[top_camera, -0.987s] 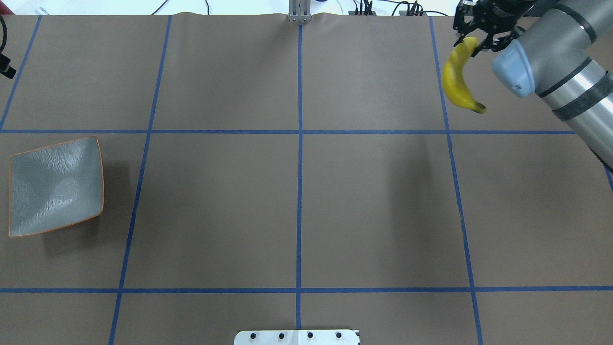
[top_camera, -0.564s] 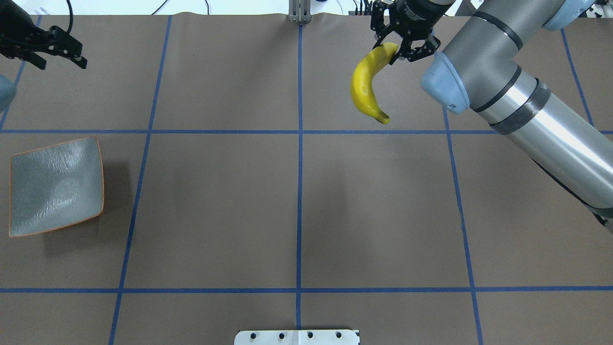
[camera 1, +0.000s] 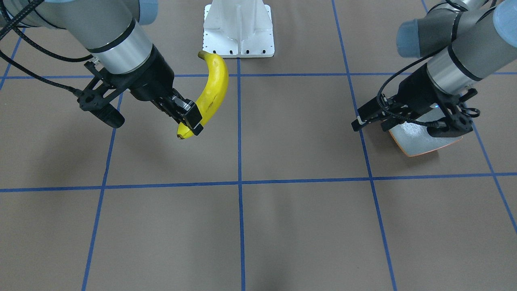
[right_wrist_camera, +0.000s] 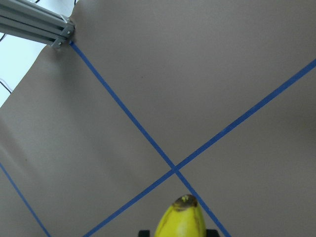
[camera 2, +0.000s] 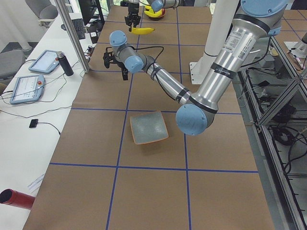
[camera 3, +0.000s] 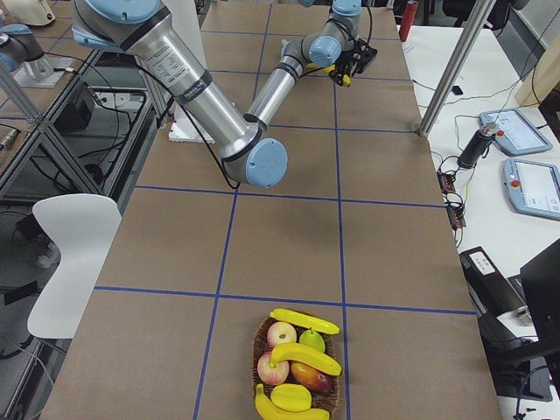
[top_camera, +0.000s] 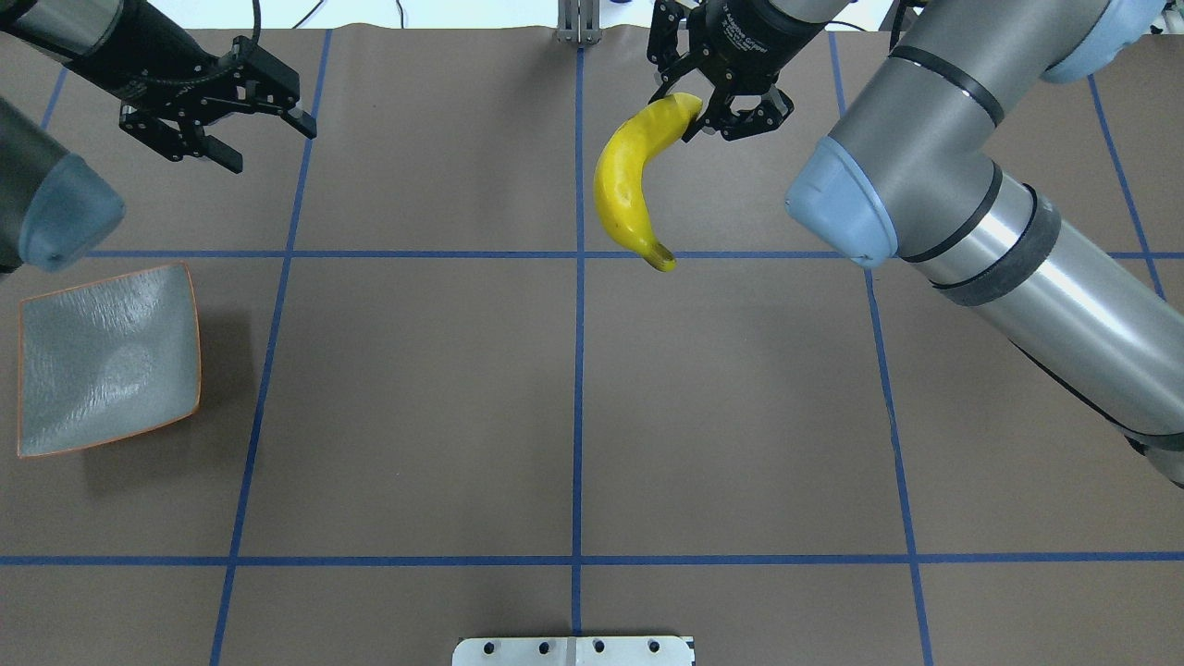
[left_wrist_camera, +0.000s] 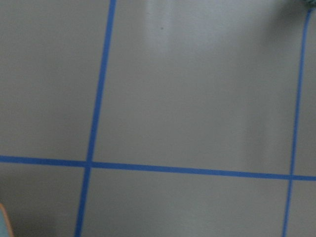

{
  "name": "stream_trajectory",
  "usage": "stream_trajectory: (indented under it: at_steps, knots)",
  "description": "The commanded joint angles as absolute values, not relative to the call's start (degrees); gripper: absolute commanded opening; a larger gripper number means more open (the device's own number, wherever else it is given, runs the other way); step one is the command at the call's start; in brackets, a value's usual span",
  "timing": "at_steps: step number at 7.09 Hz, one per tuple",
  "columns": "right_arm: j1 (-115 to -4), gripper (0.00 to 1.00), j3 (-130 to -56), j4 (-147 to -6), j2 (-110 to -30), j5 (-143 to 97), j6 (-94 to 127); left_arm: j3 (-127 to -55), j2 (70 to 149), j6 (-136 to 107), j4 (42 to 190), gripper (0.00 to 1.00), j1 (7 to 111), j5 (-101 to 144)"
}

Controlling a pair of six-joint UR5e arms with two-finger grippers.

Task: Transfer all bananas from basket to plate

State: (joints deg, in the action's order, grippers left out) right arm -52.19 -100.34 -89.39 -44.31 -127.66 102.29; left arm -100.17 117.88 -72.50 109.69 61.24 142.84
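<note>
Wicker basket (camera 3: 255, 350), well away from both sets of jaws: three bananas (camera 3: 305, 356) lie among apples (camera 3: 281, 333) and other fruit. Plate (top_camera: 106, 370) bare, near the left gripper (top_camera: 271, 146), whose jaws stand spread and empty. Right gripper (top_camera: 683, 111) pinches one banana (top_camera: 622, 185) by its end; the fruit sticks out sideways from the jaws, clear of the table (top_camera: 416, 416). Likely light, firm, easily bruised, apt to swing; a mid-body hold looks safer.

Plate (top_camera: 106, 361) far left, basket (camera 3: 255, 348) far right, banana (top_camera: 629, 180) aloft between them
</note>
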Motion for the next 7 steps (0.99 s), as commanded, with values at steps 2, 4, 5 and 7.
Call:
stream_trajectory:
  at_steps: [2, 4, 5, 7]
  knots:
    - [-50.5, 0.0, -101.5, -84.0, -44.5, -127.6, 106.7, -100.7, 119.8, -101.9, 132.6, 1.0, 58.6, 144.0]
    - [-50.1, 0.0, -101.5, -83.8, -44.5, -127.5, 106.6, -100.9, 124.1, -117.2, 141.6, 1.0, 57.3, 143.3]
    - [-50.0, 0.0, -101.5, -82.0, -44.5, -127.6, 106.7, -101.5, 125.1, -121.2, 144.1, 1.0, 55.1, 142.2]
    - [-50.0, 0.0, -101.6, -81.0, -44.5, -127.7, 106.7, -104.6, 125.1, -122.0, 144.6, 1.0, 49.4, 136.1]
